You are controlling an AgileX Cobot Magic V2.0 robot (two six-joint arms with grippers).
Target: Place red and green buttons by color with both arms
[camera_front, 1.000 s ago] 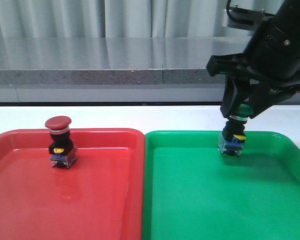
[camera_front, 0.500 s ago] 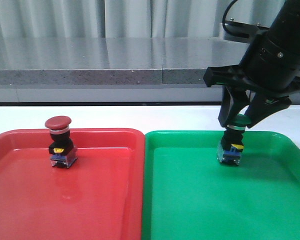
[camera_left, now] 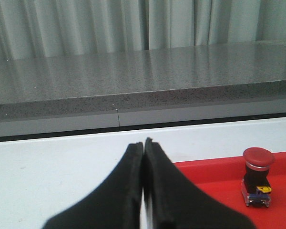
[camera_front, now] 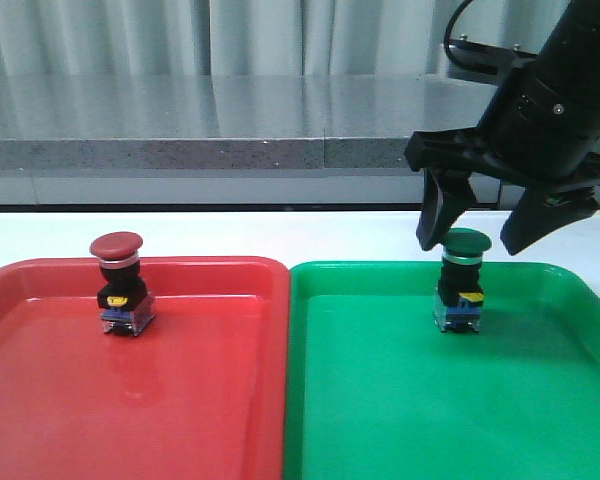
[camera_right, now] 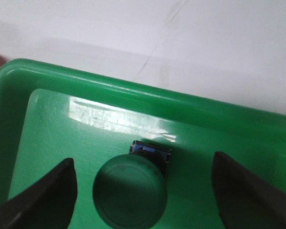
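The green button (camera_front: 461, 282) stands upright near the far edge of the green tray (camera_front: 380, 400). My right gripper (camera_front: 477, 232) is open, its fingers on either side of the green cap without touching it. In the right wrist view the green cap (camera_right: 129, 195) shows from above between the spread fingers of the gripper (camera_right: 143, 191). The red button (camera_front: 121, 285) stands upright near the far edge of the red tray (camera_front: 130, 400); it also shows in the left wrist view (camera_left: 256, 183). My left gripper (camera_left: 143, 145) is shut and empty, to the left of the red tray (camera_left: 209, 174).
The two trays lie side by side on a white table (camera_front: 280, 235). A grey stone ledge (camera_front: 210, 150) and curtains stand behind the table.
My right gripper lowered the green button onto the green tray, then opened and let it go. The red button has not moved.
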